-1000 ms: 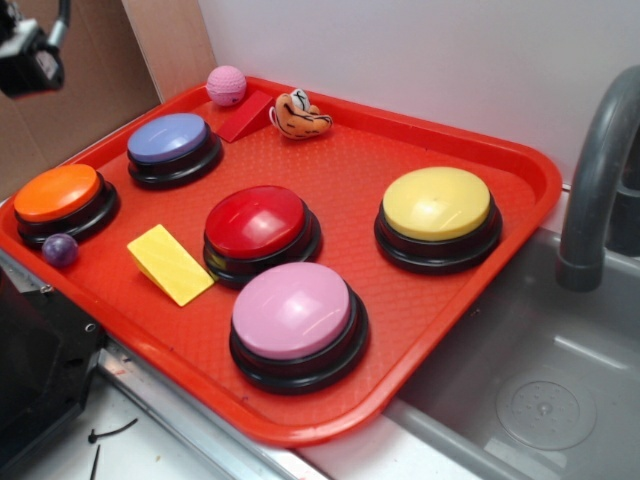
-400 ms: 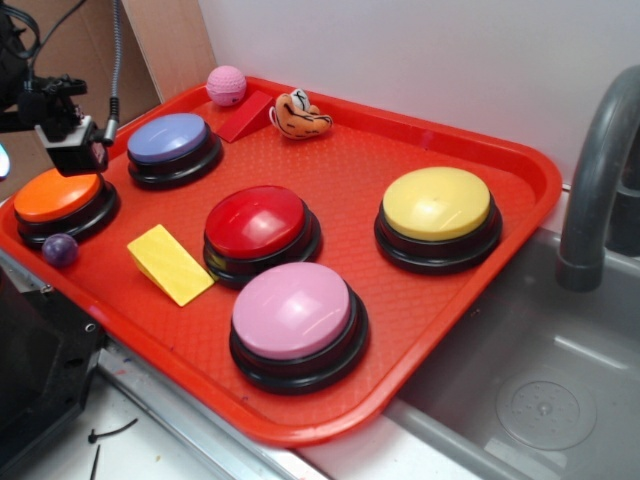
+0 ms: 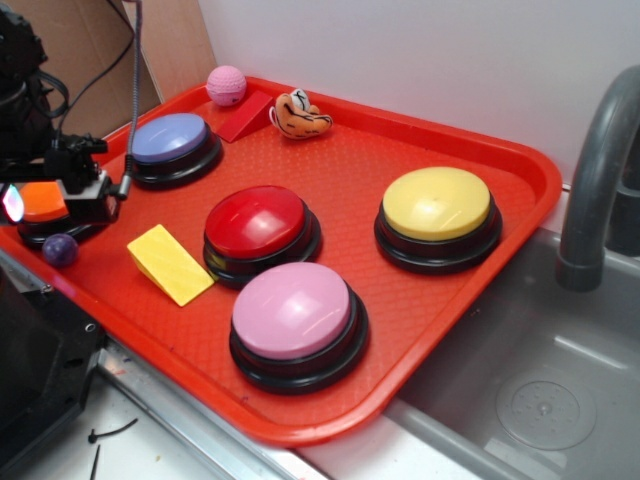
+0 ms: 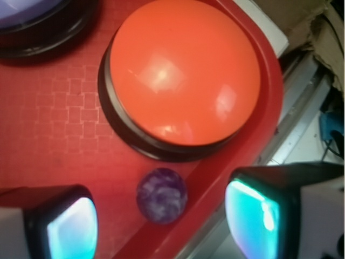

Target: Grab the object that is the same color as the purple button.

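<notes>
A small dark purple marbled ball lies in the tray's near-left corner, against the rim and just in front of the orange button. The purple button, a bluish-lavender dome on a black base, stands further back. My gripper hangs open over the orange button's front edge. In the wrist view the ball sits between and slightly ahead of the two glowing pads, touching neither.
The red tray also holds a red button, a yellow button, a pink-lilac button, a yellow wedge, a red wedge, a pink ball and a tiger plush. A sink and faucet lie right.
My gripper has come down from the upper left corner toward the orange button and the purple ball, staying open. Nothing on the tray has moved.
</notes>
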Motion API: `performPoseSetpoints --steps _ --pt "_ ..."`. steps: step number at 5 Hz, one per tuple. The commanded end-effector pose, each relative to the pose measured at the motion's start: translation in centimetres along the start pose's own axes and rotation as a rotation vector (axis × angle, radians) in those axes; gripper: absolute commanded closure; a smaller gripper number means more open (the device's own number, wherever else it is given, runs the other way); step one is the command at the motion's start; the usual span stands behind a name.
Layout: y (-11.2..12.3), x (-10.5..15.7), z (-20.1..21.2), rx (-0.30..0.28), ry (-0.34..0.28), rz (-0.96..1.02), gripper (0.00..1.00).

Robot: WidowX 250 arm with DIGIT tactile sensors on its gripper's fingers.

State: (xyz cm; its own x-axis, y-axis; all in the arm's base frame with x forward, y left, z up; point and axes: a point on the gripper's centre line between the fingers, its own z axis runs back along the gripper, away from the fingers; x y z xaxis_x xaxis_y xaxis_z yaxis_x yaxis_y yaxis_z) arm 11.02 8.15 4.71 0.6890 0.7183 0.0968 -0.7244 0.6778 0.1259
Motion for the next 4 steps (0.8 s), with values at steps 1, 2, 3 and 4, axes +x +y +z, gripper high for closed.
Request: performPoseSetpoints --steps 1,2,3,4 --pt "1.34 0.13 -2.07 -0.005 -0.012 0.010 0.00" --pt "1.31 0.17 -2.68 0.004 -0.002 0.003 0.00" --pt "0.91 -0.09 -2.69 -0.014 -0.001 -0.008 0.48" --pt "0.50 -0.59 -2.24 -0.024 -0.015 -0.027 1.00"
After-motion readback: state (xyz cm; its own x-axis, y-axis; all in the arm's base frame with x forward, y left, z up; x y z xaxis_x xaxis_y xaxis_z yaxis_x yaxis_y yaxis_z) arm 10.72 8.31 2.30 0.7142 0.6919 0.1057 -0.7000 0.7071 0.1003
